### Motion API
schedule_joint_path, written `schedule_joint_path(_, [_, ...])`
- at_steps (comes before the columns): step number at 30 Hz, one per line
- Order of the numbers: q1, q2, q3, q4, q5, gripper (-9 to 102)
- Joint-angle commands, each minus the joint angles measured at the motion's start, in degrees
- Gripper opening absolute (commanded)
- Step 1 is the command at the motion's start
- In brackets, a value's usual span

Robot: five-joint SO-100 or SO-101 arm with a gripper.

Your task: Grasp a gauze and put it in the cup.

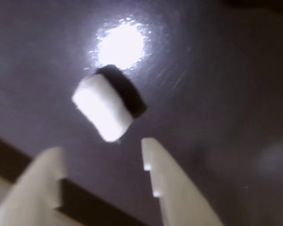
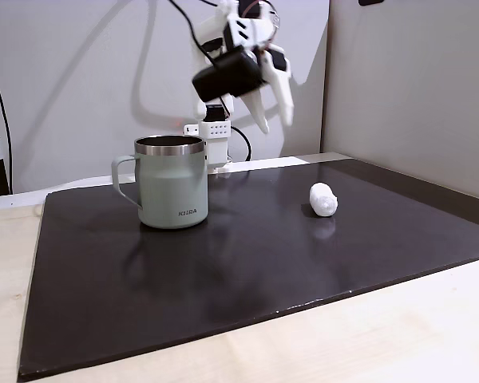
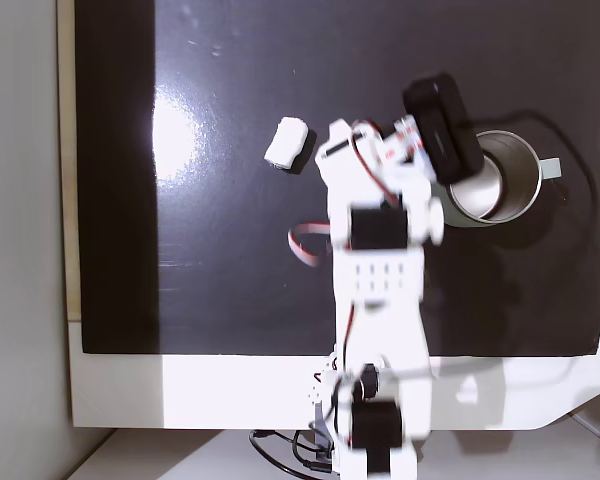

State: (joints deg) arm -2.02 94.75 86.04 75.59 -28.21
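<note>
The gripper (image 2: 273,120) hangs high in the air with its fingers apart and nothing in them; the gauze (image 2: 323,199) lies on the dark mat (image 2: 223,271), right of the cup (image 2: 172,182) and well apart from it.

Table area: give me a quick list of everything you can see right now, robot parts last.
gauze: one, white, lying on the dark mat to the right of the mug in a fixed view, apart from it.
cup: one, pale sage-green with steel rim and handle, upright on the mat, looks empty from above.
mat: one, black and glossy, covering most of the table.
table: one, pale wood, showing around the mat.
gripper: one, white fingers, open, raised above the mat, holding nothing.
</note>
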Motion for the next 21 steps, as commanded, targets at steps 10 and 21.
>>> schedule_joint_path(10, [-5.6,-32.8,-35.9,14.4,-5.4,33])
schedule_joint_path(21, [-10.6,-57.7,-64.9,24.5,-5.4,34])
